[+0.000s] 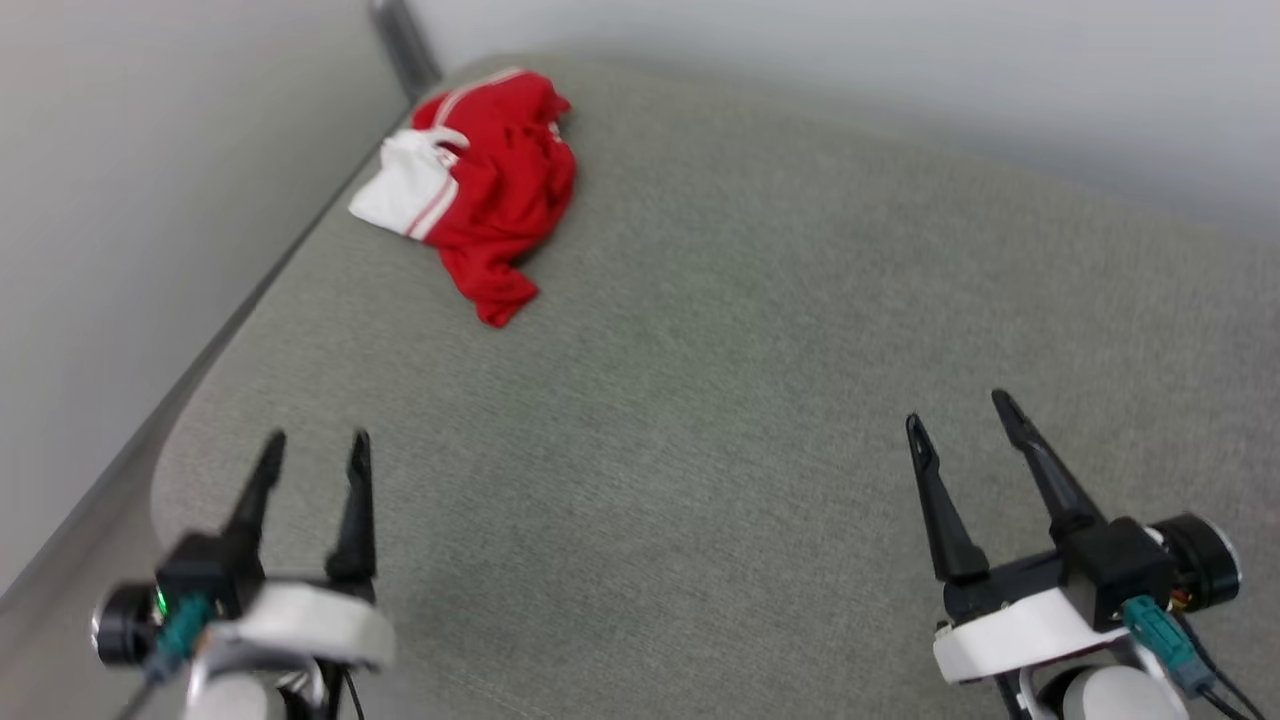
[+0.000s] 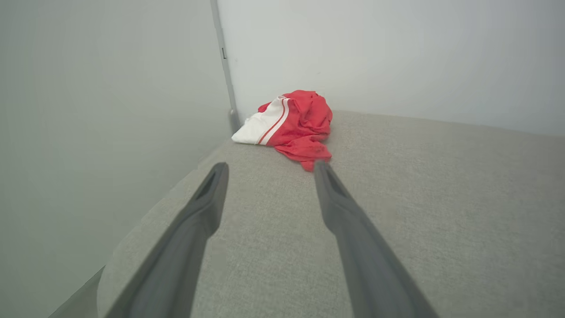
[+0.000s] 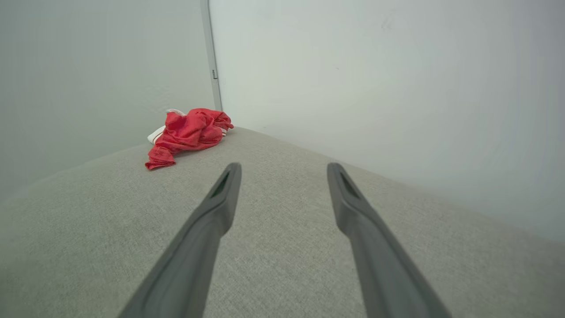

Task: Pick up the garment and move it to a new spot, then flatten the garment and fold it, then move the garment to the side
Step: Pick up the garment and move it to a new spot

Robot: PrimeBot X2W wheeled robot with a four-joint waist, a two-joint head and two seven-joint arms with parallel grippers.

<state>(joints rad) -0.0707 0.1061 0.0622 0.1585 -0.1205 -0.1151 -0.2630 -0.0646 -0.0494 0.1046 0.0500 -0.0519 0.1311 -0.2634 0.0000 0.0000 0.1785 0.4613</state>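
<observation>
The garment point(image 1: 490, 190) is a red jersey with a white panel and red-white trim, crumpled in a heap at the far left corner of the grey cushioned surface point(image 1: 720, 420). My left gripper point(image 1: 315, 447) hovers open near the front left edge, well short of the heap. Over at the front right, my right gripper point(image 1: 960, 408) is open too, with nothing between its fingers. In the left wrist view the garment point(image 2: 291, 128) lies ahead beyond the left gripper point(image 2: 270, 168). In the right wrist view the garment point(image 3: 187, 134) sits far to the upper left of the right gripper point(image 3: 284, 169).
Pale walls point(image 1: 150, 200) meet in a corner just behind the garment, with a dark vertical strip point(image 1: 402, 45) at the join. The cushion's rounded left edge point(image 1: 170, 470) drops to a narrow gap beside the wall.
</observation>
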